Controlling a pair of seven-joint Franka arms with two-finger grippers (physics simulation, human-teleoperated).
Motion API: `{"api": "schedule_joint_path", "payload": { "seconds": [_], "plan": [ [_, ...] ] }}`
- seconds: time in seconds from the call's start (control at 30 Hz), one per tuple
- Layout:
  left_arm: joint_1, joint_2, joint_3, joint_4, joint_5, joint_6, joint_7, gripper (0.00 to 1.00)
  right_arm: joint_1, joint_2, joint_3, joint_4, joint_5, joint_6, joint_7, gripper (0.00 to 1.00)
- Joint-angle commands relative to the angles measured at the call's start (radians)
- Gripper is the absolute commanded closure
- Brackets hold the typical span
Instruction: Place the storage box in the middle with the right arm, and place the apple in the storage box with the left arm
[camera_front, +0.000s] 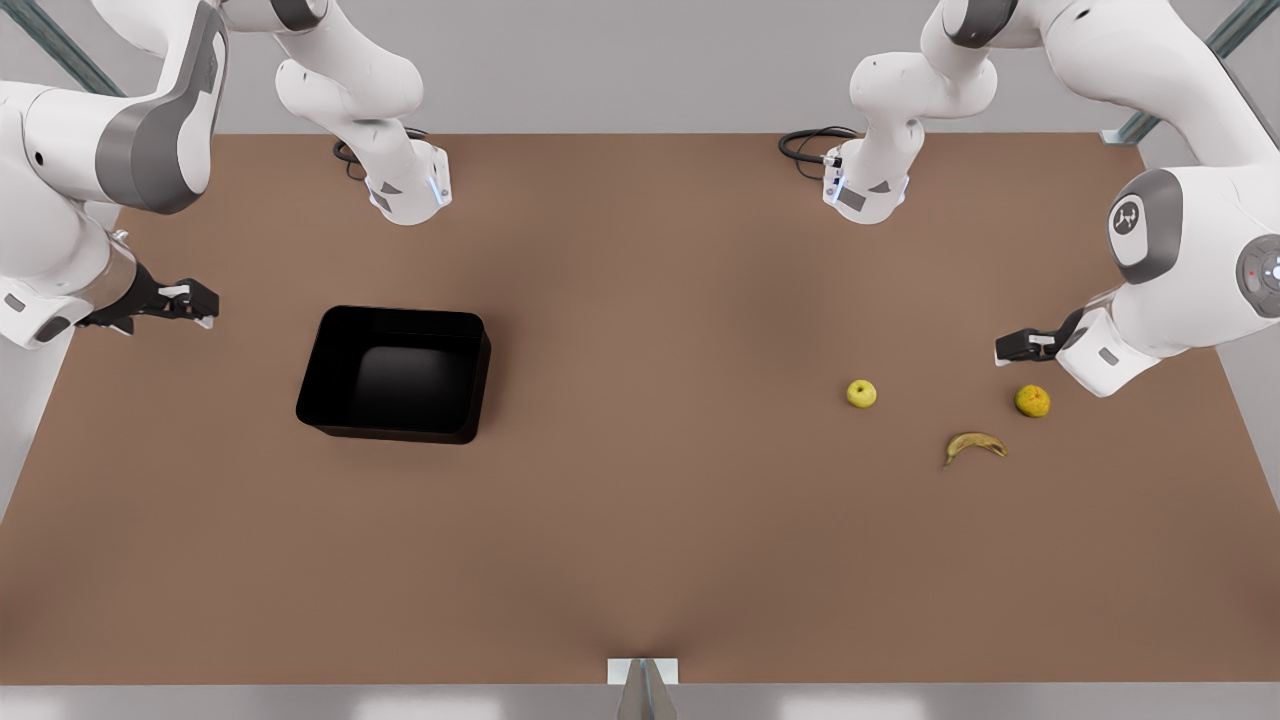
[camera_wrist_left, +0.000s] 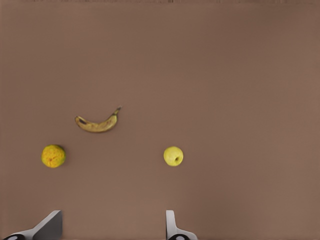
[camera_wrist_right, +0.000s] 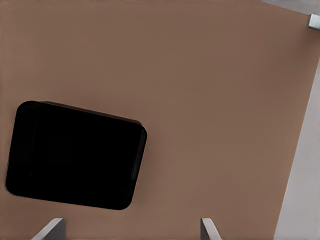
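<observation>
A glossy black storage box (camera_front: 395, 374) sits left of centre, likely light and slippery, best gripped by a wall. The small apple (camera_front: 861, 393) lies right, firm. The right gripper (camera_front: 195, 300) and left gripper (camera_front: 1012, 346) are held wide open.

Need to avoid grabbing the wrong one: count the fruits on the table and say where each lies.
3. The apple lies nearest the storage box; the banana and the orange-yellow fruit lie farther toward the front view's right.
</observation>
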Motion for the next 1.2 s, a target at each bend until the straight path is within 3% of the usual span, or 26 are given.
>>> {"api": "schedule_joint_path", "payload": {
  "seconds": [0.0, 0.07, 0.13, 0.3, 0.53, 0.93, 1.1, 1.17],
  "plan": [
    [0.0, -0.001, 0.0, 0.0, 0.001, 0.011, 0.022, 0.0, 0.0, -0.001, 0.0, 0.0, 0.0, 0.01, -0.046, 0.0],
    [0.0, -0.001, 0.0, 0.0, 0.001, 0.011, 0.022, 0.0, 0.0, 0.002, 0.0, -0.001, 0.0, 0.009, -0.012, 0.0],
    [0.0, -0.001, 0.0, 0.0, 0.001, 0.011, 0.022, 0.0, 0.011, 0.037, -0.019, -0.133, -0.014, 0.027, 0.045, 0.0],
    [0.0, -0.001, 0.0, 0.0, 0.001, 0.009, 0.022, 0.0, 0.008, 0.002, -0.106, -0.451, -0.003, 0.386, 0.051, 0.0],
    [0.0, -0.001, 0.0, 0.0, 0.001, 0.005, 0.022, 0.0, 0.015, 0.017, -0.143, -0.714, 0.075, 0.664, 0.147, 0.0],
    [0.0, 0.0, 0.0, 0.0, 0.001, -0.006, 0.022, 0.0, 0.008, 0.109, -0.145, -0.877, 0.149, 0.753, 0.161, 0.0],
    [0.0, 0.0, 0.0, 0.0, 0.001, -0.006, 0.022, 0.0, 0.002, 0.184, -0.149, -0.866, 0.157, 0.774, 0.169, 0.0],
    [0.0, 0.0, 0.0, 0.0, 0.001, -0.006, 0.021, 0.0, -0.006, 0.194, -0.149, -0.853, 0.157, 0.757, 0.171, 0.17]
  ]
}}
